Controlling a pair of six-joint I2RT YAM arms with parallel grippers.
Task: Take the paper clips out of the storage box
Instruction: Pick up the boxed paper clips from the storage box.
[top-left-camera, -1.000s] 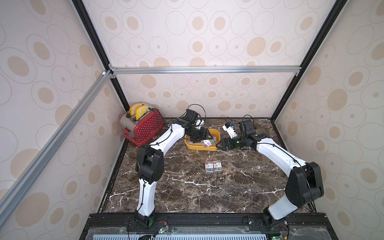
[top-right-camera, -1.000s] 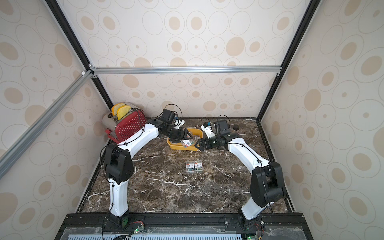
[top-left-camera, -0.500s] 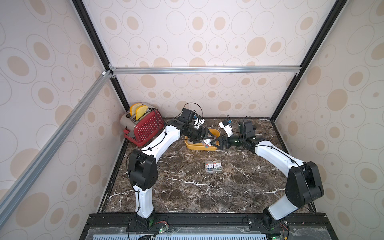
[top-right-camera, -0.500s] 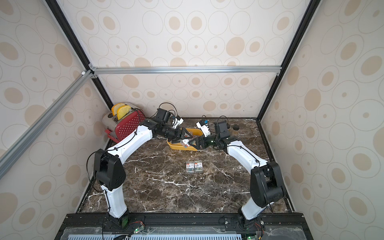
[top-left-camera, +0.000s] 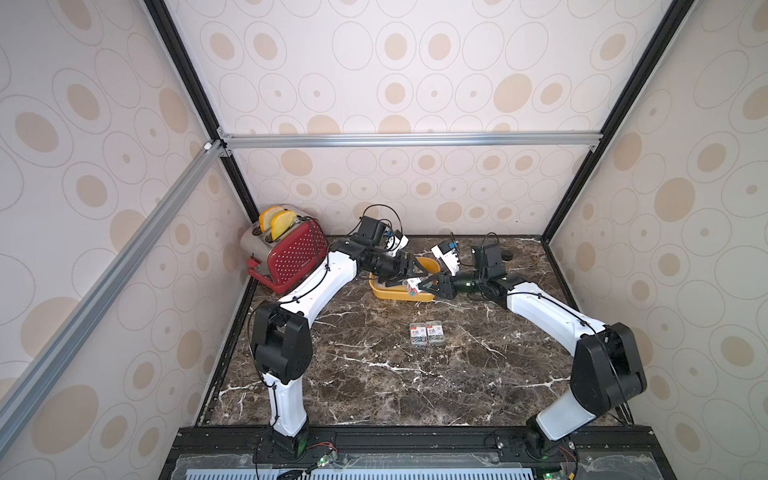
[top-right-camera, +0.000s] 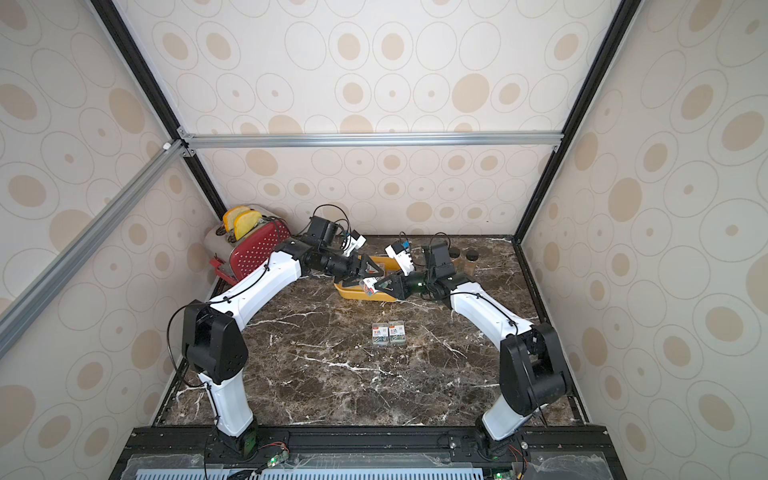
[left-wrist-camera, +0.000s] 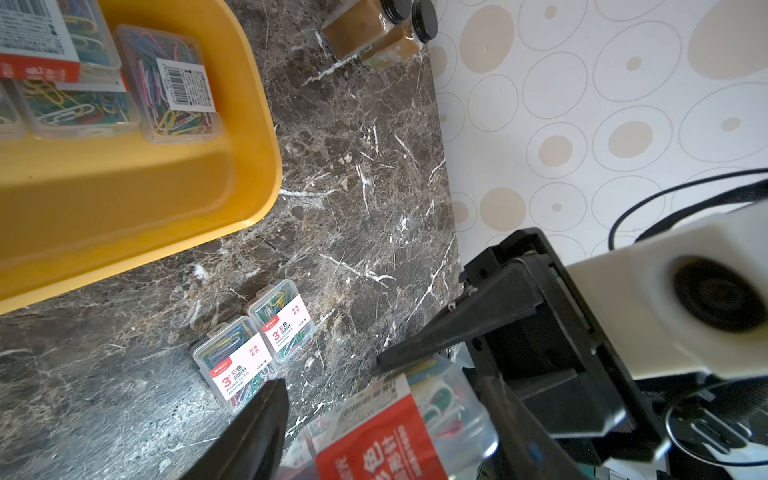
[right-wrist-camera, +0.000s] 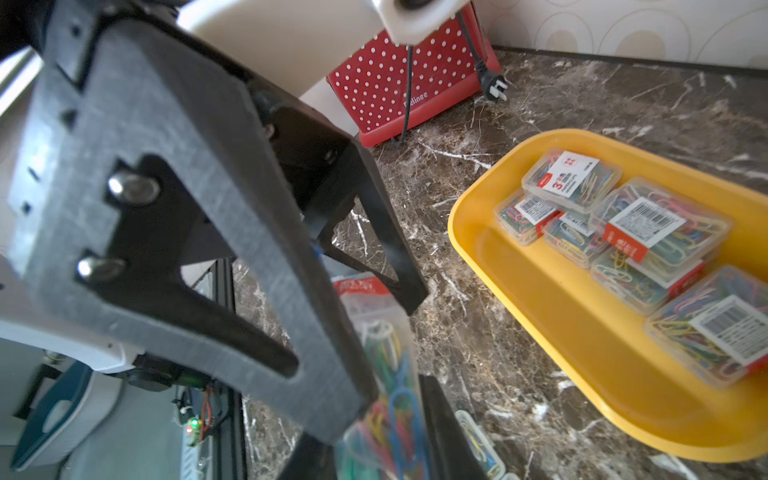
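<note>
We see L gripper (left-wrist-camera: 374, 436) & R gripper (right-wrist-camera: 382, 436) both pinching one paper-clip box (top-left-camera: 411, 286) up off the tabletop (top-left-camera: 374, 374) just beside the yellow storage box (top-left-camera: 386, 293), w/ several clip boxes (right-wrist-camera: 665, 232) inside it & a labelled pair (top-left-camera: 427, 333) lying nearby.

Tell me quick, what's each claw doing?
Left gripper: closed on a clip box.
Right gripper: closed on the same clip box.

Storage box (right-wrist-camera: 561, 324) plain yellow, paper clips (right-wrist-camera: 660, 232) multicoloured, white-and-red labelled; toaster (right-wrist-camera: 415, 83) red with white dots, tabletop (top-left-camera: 374, 374) dark brown marble, white-veined
</note>
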